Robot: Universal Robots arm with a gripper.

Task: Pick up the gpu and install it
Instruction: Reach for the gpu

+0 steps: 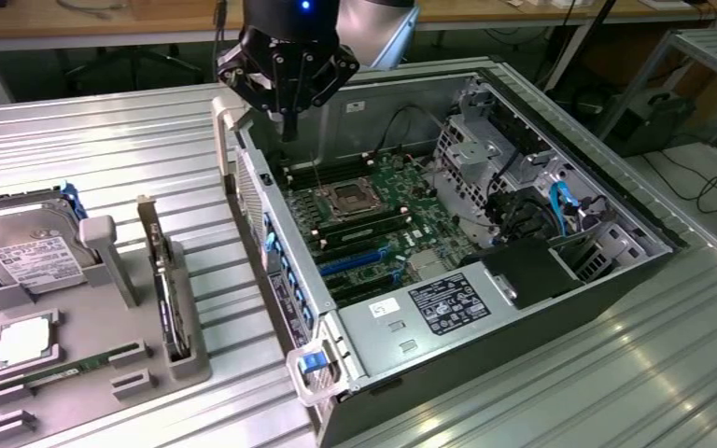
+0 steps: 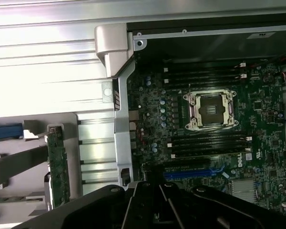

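The case (image 1: 521,364) lies open on its side on the ribbed metal table (image 1: 109,140). Inside it sits the green motherboard (image 1: 396,215), with an empty socket (image 1: 348,201), dark memory sticks in rows either side of it, and blue slots (image 1: 358,261) nearer the camera. A power supply (image 1: 458,303) with a dark label fills the near corner, and blue cables (image 1: 564,205) run by the drive cage on the exterior view's right.

On the exterior view's left is a grey tray (image 1: 97,317). It holds a hard drive (image 1: 22,252) leaning in its cradle, a silver chip (image 1: 22,341), a green memory stick (image 1: 66,369) lying flat, and the gpu (image 1: 169,299), which stands on edge in its own slot with the pale bracket at the far end.

The gripper (image 1: 290,131) hangs above the far corner of the case, fingers pressed together on nothing, well apart from the gpu.

The wrist view looks straight down past the gripper (image 2: 155,200) at the motherboard (image 2: 257,109). It shows the socket (image 2: 210,109) and slots (image 2: 190,174) more squarely, the case (image 2: 121,119) frame, and a thin green edge of the gpu (image 2: 58,164) in the tray (image 2: 19,162). The power supply, drive cage and hard drive can be seen in the exterior view
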